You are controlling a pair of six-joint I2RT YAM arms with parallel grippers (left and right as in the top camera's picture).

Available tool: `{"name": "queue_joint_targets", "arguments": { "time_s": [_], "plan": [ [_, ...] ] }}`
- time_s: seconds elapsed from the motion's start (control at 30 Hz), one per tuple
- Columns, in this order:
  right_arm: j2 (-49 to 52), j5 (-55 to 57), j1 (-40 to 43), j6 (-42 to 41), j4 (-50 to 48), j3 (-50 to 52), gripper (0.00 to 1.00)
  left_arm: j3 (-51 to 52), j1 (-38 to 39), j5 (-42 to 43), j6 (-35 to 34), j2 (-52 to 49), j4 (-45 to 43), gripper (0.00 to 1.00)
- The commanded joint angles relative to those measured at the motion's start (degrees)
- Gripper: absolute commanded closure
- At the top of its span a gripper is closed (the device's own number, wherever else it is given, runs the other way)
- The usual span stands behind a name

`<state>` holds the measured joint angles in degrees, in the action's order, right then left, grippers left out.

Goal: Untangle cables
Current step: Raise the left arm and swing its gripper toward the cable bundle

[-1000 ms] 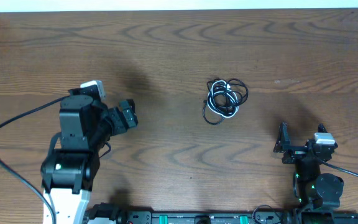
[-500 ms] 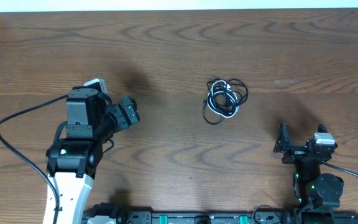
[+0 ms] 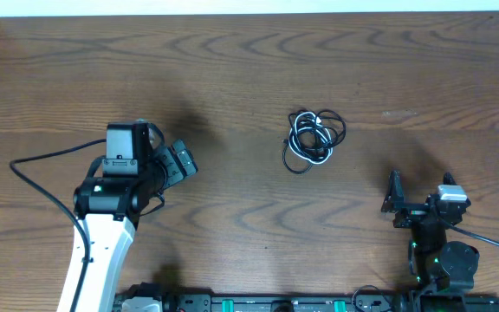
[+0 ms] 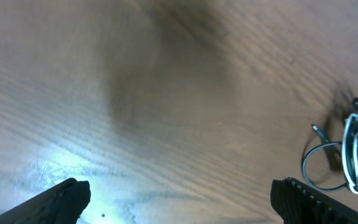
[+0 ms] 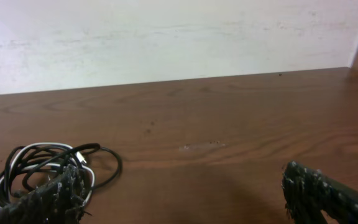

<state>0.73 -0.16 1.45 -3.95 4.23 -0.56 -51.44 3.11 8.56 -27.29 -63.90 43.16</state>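
The cables (image 3: 314, 138) lie bunched in a small tangle of black and white loops on the wooden table, right of centre. They also show at the right edge of the left wrist view (image 4: 353, 153) and at the lower left of the right wrist view (image 5: 45, 171). My left gripper (image 3: 180, 161) is open and empty, well to the left of the bundle, fingers pointing down at bare table. My right gripper (image 3: 396, 200) is open and empty, near the front right, below and right of the bundle.
The wooden table (image 3: 249, 69) ends at a pale wall along the far edge. A thick black arm wire (image 3: 37, 178) loops on the table left of the left arm. The arm bases and a rail (image 3: 275, 303) sit along the front edge.
My left arm has swung to the right, carrying its gripper slightly closer to the cables. The right arm and the bundle have not moved.
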Motion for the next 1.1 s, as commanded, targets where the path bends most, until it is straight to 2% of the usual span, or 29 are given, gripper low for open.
{"name": "queue_joint_targets", "arguments": {
  "time_s": [0.0, 0.4, 0.63, 0.87, 0.93, 1.07],
  "plan": [
    [-0.07, 0.68, -0.37, -0.72, 0.00, 0.24, 0.01, -1.25, 0.09, -2.49, -2.64, -1.20, 1.20, 0.02],
    [-0.07, 0.68, -0.37, -0.72, 0.00, 0.24, 0.01, -9.57, 0.20, -4.59, -3.06, -4.96, 8.04, 0.02],
    [-0.07, 0.68, -0.37, -0.72, 0.00, 0.24, 0.01, -10.73, 1.07, -4.57, -6.08, -4.96, 10.14, 0.02],
    [-0.07, 0.68, -0.37, -0.72, 0.00, 0.24, 0.01, -12.79, 5.29, -5.42, -8.68, -4.96, 12.37, 0.02],
    [-0.07, 0.68, -0.37, -0.72, 0.00, 0.24, 0.01, -13.62, 7.65, -5.35, -11.72, -4.96, 13.03, 0.02],
    [-0.07, 0.68, -0.37, -0.72, 0.00, 0.24, 0.01, -13.62, 13.07, -6.29, -13.62, -5.31, 12.76, 0.02]
  ]
}}
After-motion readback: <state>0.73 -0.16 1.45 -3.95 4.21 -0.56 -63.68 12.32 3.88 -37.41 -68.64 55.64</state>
